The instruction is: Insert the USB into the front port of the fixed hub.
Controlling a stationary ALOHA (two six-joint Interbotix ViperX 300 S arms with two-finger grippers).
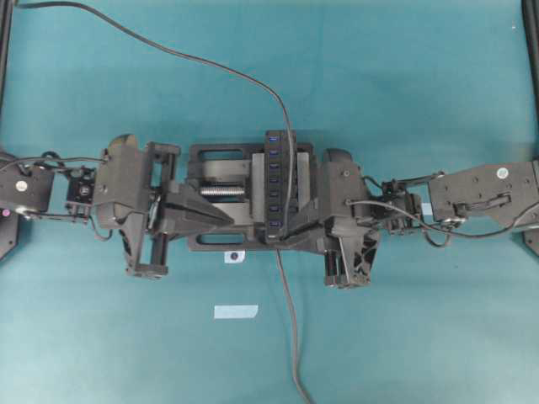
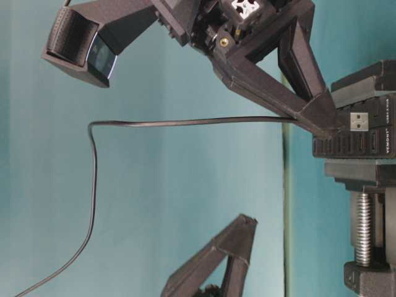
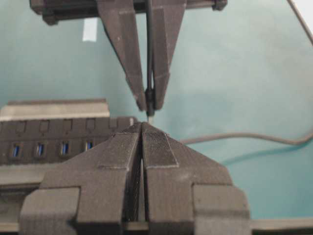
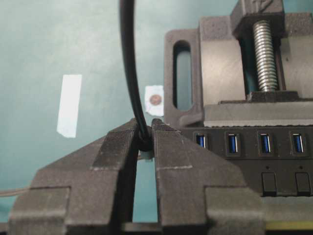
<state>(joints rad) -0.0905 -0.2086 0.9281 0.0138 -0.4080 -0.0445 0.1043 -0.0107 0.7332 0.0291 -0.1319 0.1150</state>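
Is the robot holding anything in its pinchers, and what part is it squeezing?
Yes. The right gripper pinches the USB by its black plug body where the cable joins, metal tip poking out beside the hub. The left gripper is shut and holds nothing.

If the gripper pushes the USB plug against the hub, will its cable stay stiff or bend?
The cable probably bends: it already droops in a loose curve. The USB, pinched in the right gripper, looks rigid, though it might tilt in so narrow a grip.

Black hub (image 4: 254, 161) with blue ports, black vise (image 4: 215, 63) with silver screw (image 4: 264, 56), teal table (image 1: 404, 84), pale blue tape strip (image 4: 69, 105), dark grey cable (image 2: 185, 122).
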